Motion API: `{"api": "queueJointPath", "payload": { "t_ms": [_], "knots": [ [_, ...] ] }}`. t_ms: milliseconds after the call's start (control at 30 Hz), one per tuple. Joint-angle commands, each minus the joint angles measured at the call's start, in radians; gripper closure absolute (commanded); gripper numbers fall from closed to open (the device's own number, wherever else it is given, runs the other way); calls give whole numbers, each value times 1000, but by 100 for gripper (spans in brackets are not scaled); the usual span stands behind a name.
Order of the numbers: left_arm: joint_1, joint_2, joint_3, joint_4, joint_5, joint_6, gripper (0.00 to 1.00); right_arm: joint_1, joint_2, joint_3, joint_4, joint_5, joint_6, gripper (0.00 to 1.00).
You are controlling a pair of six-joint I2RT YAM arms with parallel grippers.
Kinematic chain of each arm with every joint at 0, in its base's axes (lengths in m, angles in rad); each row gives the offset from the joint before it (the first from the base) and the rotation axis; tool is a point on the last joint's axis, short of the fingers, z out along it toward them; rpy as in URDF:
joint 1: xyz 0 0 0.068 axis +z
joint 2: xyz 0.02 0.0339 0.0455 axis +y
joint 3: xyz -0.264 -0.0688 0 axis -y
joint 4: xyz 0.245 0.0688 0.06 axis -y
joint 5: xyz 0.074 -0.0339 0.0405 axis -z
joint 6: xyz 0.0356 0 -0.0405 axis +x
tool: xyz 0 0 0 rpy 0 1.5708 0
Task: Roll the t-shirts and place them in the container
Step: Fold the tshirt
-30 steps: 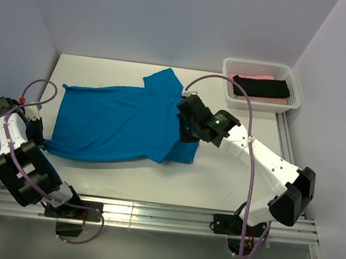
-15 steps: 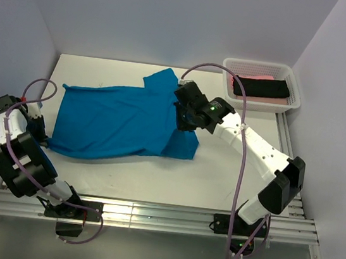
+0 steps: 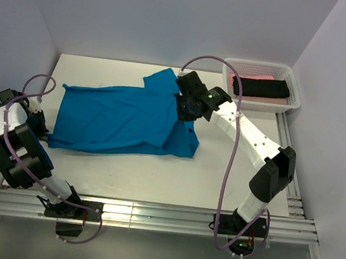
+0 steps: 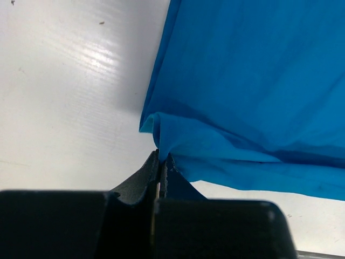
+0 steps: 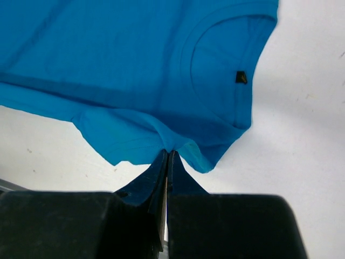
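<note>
top view first: the blue t-shirt is lying spread across the white table, hem toward the left, collar end toward the right. the left gripper is sitting at the shirt's near-left corner, but its fingers are lost behind the arm and its cable. the right gripper is hanging over the collar end, its tips hidden under the wrist. at the far right the white mesh basket is holding a black t-shirt on top of a pink t-shirt, the pink one mostly covered.

left wrist view: the left gripper is pressing its jaws together on a puckered corner of the blue t-shirt, with the cloth running off the frame to the right.

right wrist view: the right gripper is pinching a small fold of the blue t-shirt right beside the collar. a dark neck label is showing, too small to read.
</note>
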Motion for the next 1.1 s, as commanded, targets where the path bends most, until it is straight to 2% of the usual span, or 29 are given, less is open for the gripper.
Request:
{"api": "queueJointPath", "payload": {
  "t_ms": [0,1067],
  "knots": [
    [-11,20,54,8,-14,-35,100,-22,15,72,-4,-13,-35,100],
    [-66,132,173,-4,-34,-103,100,-107,164,211,0,-87,-80,100]
  ]
}}
